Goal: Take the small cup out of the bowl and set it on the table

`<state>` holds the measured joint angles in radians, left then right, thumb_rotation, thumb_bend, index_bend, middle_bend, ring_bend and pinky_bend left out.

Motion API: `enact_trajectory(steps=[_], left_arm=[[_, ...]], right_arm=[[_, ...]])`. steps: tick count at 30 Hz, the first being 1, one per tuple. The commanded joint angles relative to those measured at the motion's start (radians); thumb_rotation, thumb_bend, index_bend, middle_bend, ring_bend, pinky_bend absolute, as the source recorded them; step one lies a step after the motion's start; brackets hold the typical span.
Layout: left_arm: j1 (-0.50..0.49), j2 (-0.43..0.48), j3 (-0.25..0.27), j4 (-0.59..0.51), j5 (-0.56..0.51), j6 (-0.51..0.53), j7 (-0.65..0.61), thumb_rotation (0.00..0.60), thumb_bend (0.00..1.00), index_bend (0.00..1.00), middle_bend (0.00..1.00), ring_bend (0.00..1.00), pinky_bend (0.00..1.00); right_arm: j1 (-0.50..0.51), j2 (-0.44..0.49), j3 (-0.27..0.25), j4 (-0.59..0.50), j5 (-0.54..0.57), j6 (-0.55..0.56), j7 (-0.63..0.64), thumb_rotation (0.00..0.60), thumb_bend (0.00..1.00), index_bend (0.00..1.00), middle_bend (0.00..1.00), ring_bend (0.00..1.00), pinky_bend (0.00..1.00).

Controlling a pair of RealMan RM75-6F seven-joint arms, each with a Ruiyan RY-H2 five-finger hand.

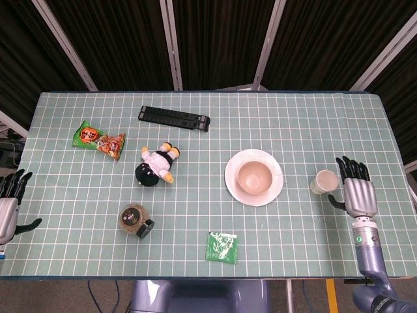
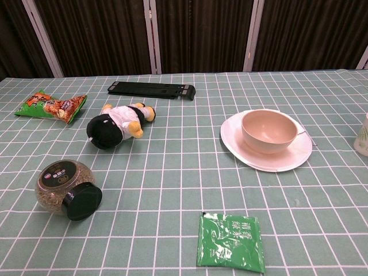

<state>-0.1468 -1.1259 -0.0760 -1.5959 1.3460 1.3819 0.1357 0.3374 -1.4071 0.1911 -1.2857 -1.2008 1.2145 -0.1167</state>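
Note:
The small white cup (image 1: pixel 322 182) stands upright on the table right of the plate; the chest view cuts it at the right edge (image 2: pixel 363 135). The pink bowl (image 1: pixel 253 177) sits empty on its white plate (image 1: pixel 232 185), also seen in the chest view as bowl (image 2: pixel 270 130) and plate (image 2: pixel 236 145). My right hand (image 1: pixel 356 192) is just right of the cup, fingers spread, a small gap between it and the cup. My left hand (image 1: pixel 8 207) rests open at the table's left edge, holding nothing.
A plush toy (image 1: pixel 157 164), a snack packet (image 1: pixel 98 139) and a black folded stand (image 1: pixel 174 119) lie on the left half. A lying jar (image 1: pixel 135 219) and a green sachet (image 1: pixel 222 247) are near the front edge.

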Motion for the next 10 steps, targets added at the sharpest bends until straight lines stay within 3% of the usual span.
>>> enact_trajectory(steps=[1,5,10], left_arm=[[0.0,0.0,0.001,0.002,0.0,-0.001,-0.002,0.6,0.01,0.0,0.0,0.0,0.0],[-0.004,-0.006,0.003,0.013,0.004,-0.009,-0.002,0.6,0.01,0.0,0.0,0.0,0.0],[-0.002,-0.009,0.004,0.019,0.013,-0.002,-0.009,0.6,0.01,0.0,0.0,0.0,0.0]], right_arm=[[-0.031,0.025,-0.026,-0.021,-0.047,0.045,0.026,0.6,0.15,0.01,0.0,0.0,0.0],[-0.085,0.057,-0.094,-0.035,-0.156,0.127,0.066,0.6,0.14,0.0,0.0,0.0,0.0],[-0.116,0.071,-0.127,-0.05,-0.246,0.216,0.054,0.6,0.13,0.0,0.0,0.0,0.0]])
